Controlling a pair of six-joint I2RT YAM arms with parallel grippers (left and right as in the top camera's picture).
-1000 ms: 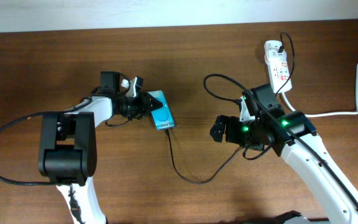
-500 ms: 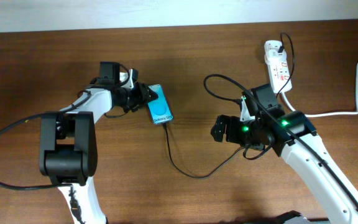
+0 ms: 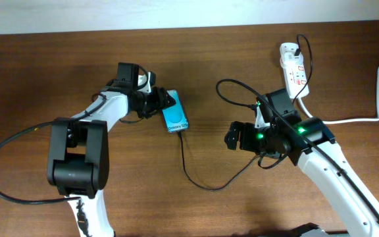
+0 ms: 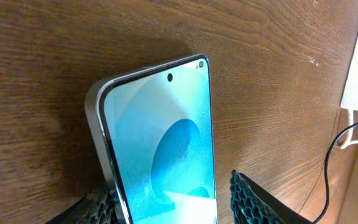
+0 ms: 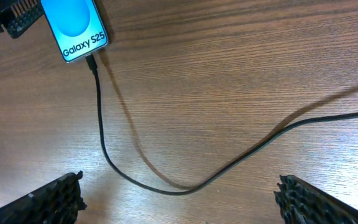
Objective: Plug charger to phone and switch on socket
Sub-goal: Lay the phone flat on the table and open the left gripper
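Overhead: left end effector [image 3: 160,104], touching phone [image 3: 176,116], has shifted it toward 1 o'clock; charger [image 3: 184,161] stays plugged; right end effector [image 3: 230,139] wide.

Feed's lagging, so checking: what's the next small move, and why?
Probably swing the right end effector toward the socket switch: the charger already looks seated in the phone, and that end effector is open and empty.

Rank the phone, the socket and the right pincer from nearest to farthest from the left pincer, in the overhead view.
1. phone, up against the left pincer.
2. right pincer, centre right.
3. socket, top right.
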